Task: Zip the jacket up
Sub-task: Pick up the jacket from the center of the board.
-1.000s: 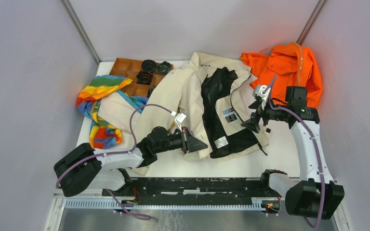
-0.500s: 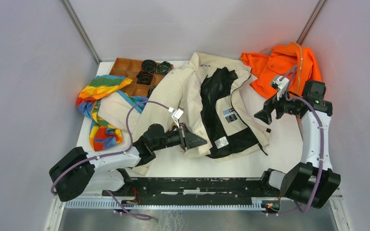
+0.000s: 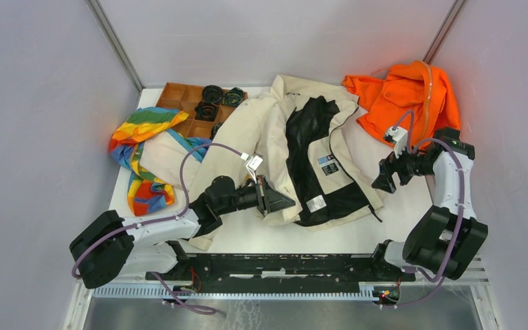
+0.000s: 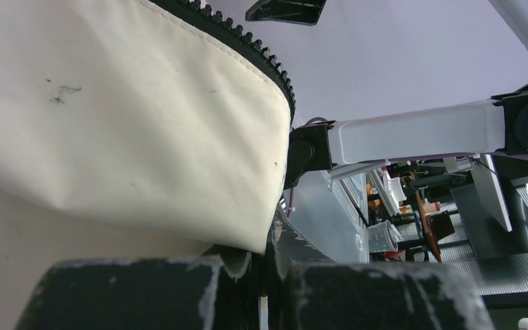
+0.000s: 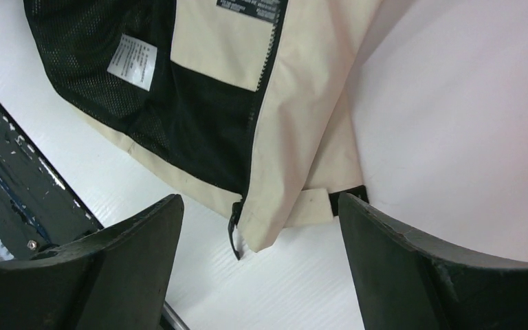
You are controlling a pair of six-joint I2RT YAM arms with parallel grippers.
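Left tool (image 3: 280, 203): clenched on the near hem corner of the jacket (image 3: 265, 130), zipper teeth running along the pinched edge; unchanged. Jacket: spread open mid-worktop (image 3: 402, 223), black lining up, unzipped. Right tool (image 3: 383, 180): I have drawn it back rightward, off the other front panel; it hangs released and empty, with that panel's hem corner and dark zipper end (image 5: 235, 225) just below it. I judge the halves not yet joined.

jacket (image 3: 275, 137) on table (image 3: 399, 220) centre, tray (image 3: 179, 103) behind-left, cloth (image 3: 141, 141) left, garment (image 3: 402, 93) back right, left gripper (image 3: 285, 204) at jacket's near hem, right gripper (image 3: 383, 181) right of it
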